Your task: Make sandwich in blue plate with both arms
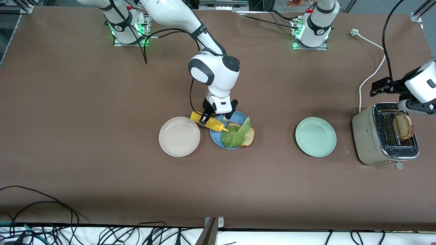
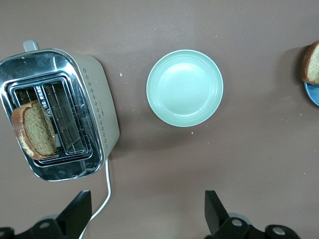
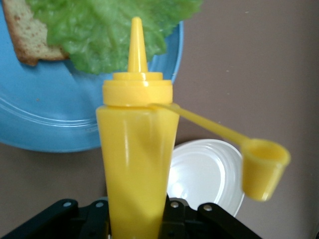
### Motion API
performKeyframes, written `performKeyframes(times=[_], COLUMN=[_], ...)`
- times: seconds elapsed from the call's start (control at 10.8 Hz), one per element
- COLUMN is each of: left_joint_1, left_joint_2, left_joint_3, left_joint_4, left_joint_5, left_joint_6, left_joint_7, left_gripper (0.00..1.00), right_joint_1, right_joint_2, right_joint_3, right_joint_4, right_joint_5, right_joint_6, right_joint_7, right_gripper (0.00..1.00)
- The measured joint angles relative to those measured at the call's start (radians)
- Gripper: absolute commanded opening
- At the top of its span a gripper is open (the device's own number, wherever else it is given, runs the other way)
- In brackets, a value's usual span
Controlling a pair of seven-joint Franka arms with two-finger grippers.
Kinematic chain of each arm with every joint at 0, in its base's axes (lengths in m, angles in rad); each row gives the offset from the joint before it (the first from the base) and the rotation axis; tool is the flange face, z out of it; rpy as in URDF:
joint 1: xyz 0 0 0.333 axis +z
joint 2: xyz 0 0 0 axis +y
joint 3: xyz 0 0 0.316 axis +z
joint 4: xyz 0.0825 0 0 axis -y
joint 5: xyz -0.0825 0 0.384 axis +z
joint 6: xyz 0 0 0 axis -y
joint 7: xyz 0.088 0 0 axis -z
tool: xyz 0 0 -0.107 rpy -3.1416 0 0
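Observation:
The blue plate [image 1: 214, 139] lies mid-table. On it rests one bread slice [image 1: 249, 137] with a ruffled lettuce leaf [image 1: 236, 134] on top. My right gripper [image 1: 206, 119] is shut on a yellow squeeze bottle [image 1: 209, 123], held tilted over the plate's edge with its nozzle pointing at the lettuce. In the right wrist view the bottle [image 3: 137, 149] fills the jaws, its open cap [image 3: 264, 167] dangling on a strap. A second bread slice [image 1: 403, 126] stands in the toaster [image 1: 366, 132]. My left gripper [image 2: 147, 199] hangs open and empty above the table by the toaster.
A beige plate [image 1: 179, 136] sits beside the blue plate toward the right arm's end. A pale mint plate [image 1: 315, 136] lies between the blue plate and the toaster. The toaster's white cord [image 1: 369, 73] runs toward the arm bases.

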Motion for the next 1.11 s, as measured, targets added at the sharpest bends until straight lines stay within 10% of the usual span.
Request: performKeyframes(times=[1.11], left_joint_1=[0.0], left_joint_2=[0.0], left_joint_3=[0.0], left_joint_4=[0.0], left_joint_5=[0.0], left_joint_6=[0.0], left_joint_7=[0.0], left_gripper=[1.0], right_joint_1=[-0.049], right_joint_2=[-0.019], right_joint_3=[-0.047], right_joint_4=[0.156], right_joint_5=[0.082], right_joint_6=[-0.125], right_joint_7=[-0.103], right_gripper=[0.0])
